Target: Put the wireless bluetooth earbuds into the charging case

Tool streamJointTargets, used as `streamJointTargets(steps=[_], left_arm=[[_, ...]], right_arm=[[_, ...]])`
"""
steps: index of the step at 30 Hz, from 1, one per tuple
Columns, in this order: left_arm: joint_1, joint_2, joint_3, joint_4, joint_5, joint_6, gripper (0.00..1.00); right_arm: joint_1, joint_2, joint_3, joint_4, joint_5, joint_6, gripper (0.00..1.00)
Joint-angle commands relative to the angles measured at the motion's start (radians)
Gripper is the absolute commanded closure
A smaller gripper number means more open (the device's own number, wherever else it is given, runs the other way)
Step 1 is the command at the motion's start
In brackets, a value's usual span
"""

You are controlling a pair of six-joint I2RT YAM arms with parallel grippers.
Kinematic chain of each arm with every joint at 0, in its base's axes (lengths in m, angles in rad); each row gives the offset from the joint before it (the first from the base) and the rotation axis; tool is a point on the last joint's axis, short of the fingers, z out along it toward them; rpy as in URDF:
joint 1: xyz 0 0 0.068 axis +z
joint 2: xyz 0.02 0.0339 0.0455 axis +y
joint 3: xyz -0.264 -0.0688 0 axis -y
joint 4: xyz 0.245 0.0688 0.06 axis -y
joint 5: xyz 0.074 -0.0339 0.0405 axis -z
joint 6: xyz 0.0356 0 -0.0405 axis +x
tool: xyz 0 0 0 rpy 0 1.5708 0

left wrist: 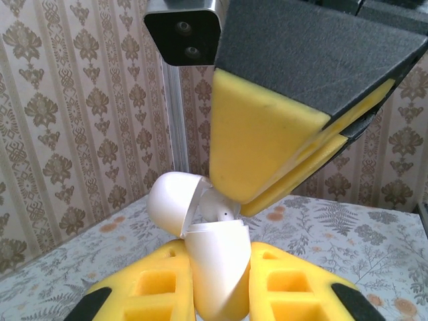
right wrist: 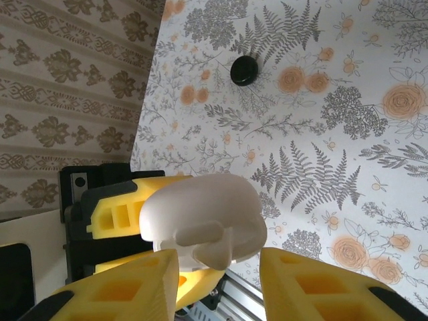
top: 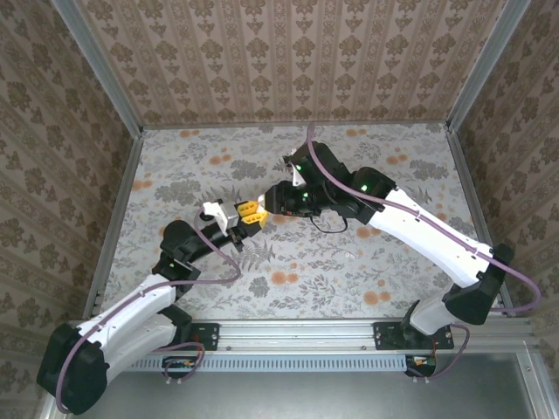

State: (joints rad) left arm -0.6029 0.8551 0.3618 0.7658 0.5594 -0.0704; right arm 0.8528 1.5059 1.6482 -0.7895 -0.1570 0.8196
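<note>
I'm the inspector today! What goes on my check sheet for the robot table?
Surface: table with a flower-print cover.
Job's things: charging case, lid open, held up off the table.
Clutter: a small round black thing and a tiny pale speck on the table.
Grippers: left gripper shut on the case; right gripper at the case's mouth, grip unclear.
Cables: purple cables loop along both arms.
Surroundings: wallpaper walls and a metal frame.
</note>
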Motion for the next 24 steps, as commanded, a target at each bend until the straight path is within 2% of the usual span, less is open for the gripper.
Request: streamJointTargets(steps=[1, 24], left_arm=[[-0.011, -0.02, -0.006, -0.008, 0.003, 0.029, 1.0], [-0.015, -0.042, -0.004, -0.045, 0.008, 0.047, 1.0]], right_arm=[[-0.001, 0.01, 0.041, -0.002, 0.002, 0.017, 0.63], [0.0, 0.065, 0.064, -0.078, 0.006, -0.007, 0.66]])
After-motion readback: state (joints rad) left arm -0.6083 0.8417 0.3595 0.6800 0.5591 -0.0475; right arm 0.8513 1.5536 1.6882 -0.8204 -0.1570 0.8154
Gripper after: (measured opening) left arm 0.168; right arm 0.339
